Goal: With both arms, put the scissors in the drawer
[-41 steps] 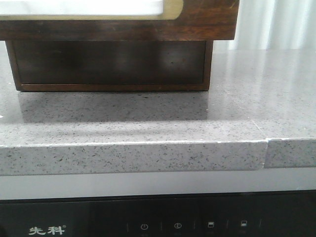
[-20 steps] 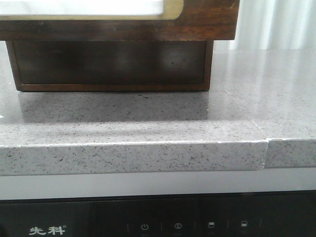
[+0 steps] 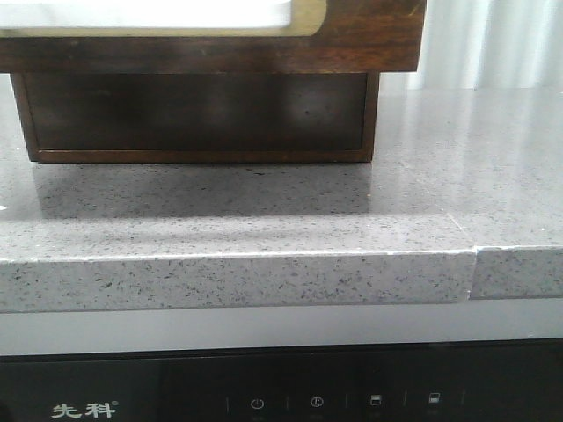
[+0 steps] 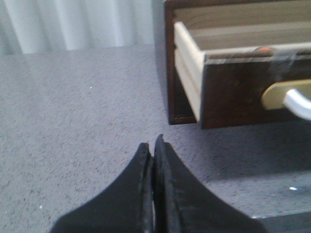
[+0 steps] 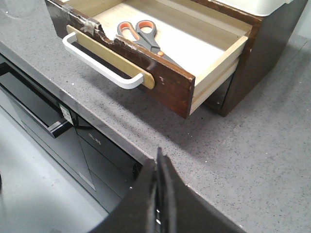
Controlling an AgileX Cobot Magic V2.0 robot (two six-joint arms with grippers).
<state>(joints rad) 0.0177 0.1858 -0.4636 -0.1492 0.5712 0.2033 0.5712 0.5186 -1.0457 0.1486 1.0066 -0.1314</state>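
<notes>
Grey speckled countertop [image 5: 252, 160] all around, and the drawer [image 5: 170, 82] stands pulled open with the scissors [image 5: 143, 36] lying flat inside on its pale floor. Left gripper [image 4: 153, 145] has its fingers pressed together over bare counter; right gripper [image 5: 159, 158] likewise closed, holding nothing.

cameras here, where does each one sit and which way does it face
Front view: low, facing forward at the counter edge and the drawer front overhead; no arm shows.
Left wrist view: on the left arm, beside the open drawer; shut left fingers show.
Right wrist view: above, looking down on the scissors in the drawer; shut right fingers show.
All three share the drawer.
</notes>
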